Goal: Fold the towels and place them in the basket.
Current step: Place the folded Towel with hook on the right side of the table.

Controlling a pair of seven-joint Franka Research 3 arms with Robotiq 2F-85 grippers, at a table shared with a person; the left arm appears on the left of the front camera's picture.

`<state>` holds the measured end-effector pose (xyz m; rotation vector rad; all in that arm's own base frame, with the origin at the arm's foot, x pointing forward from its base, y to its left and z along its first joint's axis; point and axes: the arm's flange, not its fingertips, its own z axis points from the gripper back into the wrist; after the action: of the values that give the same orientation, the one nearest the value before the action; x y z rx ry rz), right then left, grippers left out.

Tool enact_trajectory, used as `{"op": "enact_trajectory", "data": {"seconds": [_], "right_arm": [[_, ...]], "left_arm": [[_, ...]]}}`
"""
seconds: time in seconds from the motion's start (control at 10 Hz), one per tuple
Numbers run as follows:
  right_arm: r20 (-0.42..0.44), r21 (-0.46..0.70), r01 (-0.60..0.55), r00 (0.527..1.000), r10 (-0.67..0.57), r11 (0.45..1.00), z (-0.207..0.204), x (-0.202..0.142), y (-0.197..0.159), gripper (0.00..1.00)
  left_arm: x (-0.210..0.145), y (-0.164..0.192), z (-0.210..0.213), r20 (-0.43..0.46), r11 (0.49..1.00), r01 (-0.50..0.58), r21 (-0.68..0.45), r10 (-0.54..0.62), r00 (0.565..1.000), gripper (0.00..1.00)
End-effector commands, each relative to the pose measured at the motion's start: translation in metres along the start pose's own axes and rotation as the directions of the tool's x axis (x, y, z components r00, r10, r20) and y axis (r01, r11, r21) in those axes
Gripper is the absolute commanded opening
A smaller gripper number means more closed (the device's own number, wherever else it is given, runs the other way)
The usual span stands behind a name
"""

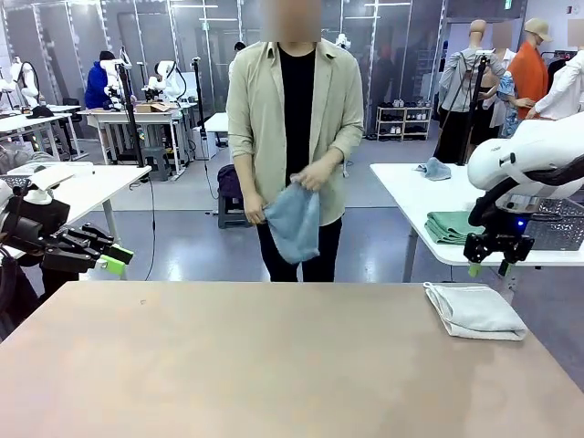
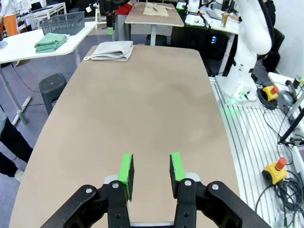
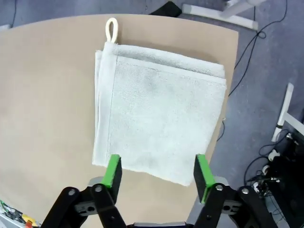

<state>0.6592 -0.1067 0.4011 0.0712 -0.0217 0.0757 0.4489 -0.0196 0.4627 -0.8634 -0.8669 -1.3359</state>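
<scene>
Folded cream terry towel, hanging loop at one corner, lies flat on the tan desk, mid-frame in the right wrist view. Right tool hangs above it, pads wide apart, empty. Left tool part-open, gripping nothing; wire-mesh basket half hidden behind the right arm at the front view's right edge.

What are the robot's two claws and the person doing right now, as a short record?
Table: one folded cream-white towel, far right corner
Right gripper: open, above that towel, holding nothing
Left gripper: open, empty, at the table's left end
Person: at far side, light blue towel in both hands
Basket: on a side table at right, beside folded green towels
</scene>
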Motion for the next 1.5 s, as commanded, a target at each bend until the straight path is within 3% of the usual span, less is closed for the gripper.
{"op": "enact_trajectory", "data": {"seconds": [0.0, 0.1, 0.4, 0.7, 1.0, 1.1, 1.4], "right_arm": [[-0.008, -0.038, -0.016, 1.0, 0.016, 0.999, 0.044, -0.032, 0.021, 0.94], [-0.023, -0.035, -0.025, 0.999, 0.024, 0.999, 0.074, -0.059, 0.041, 0.94], [0.051, -0.011, 0.069, 0.996, -0.068, 0.998, 0.158, -0.149, 0.102, 0.94], [0.113, 0.052, 0.095, 0.988, -0.101, 0.994, 0.195, -0.212, 0.12, 0.94], [0.155, 0.055, 0.057, 0.986, -0.065, 0.997, 0.2, -0.233, 0.118, 0.94], [0.118, 0.067, 0.05, 0.991, -0.057, 0.997, 0.195, -0.227, 0.12, 0.94], [0.127, 0.043, 0.076, 0.989, -0.08, 0.996, 0.21, -0.234, 0.12, 0.94]], "left_arm": [[0.001, -0.001, 0.002, 0.006, 1.0, 0.017, -0.012, -0.017, 1.0, 0.42], [0.001, -0.001, 0.002, 0.006, 1.0, 0.017, -0.012, -0.017, 1.0, 0.42], [0.001, -0.001, 0.002, 0.006, 1.0, 0.017, -0.012, -0.017, 1.0, 0.42], [0.001, -0.001, 0.002, 0.006, 1.0, 0.017, -0.012, -0.017, 1.0, 0.42], [0.001, -0.001, 0.002, 0.006, 1.0, 0.017, -0.012, -0.017, 1.0, 0.42], [0.001, -0.001, 0.002, 0.006, 1.0, 0.017, -0.012, -0.017, 1.0, 0.42], [0.001, -0.001, 0.002, 0.006, 1.0, 0.017, -0.012, -0.017, 1.0, 0.42]]}}
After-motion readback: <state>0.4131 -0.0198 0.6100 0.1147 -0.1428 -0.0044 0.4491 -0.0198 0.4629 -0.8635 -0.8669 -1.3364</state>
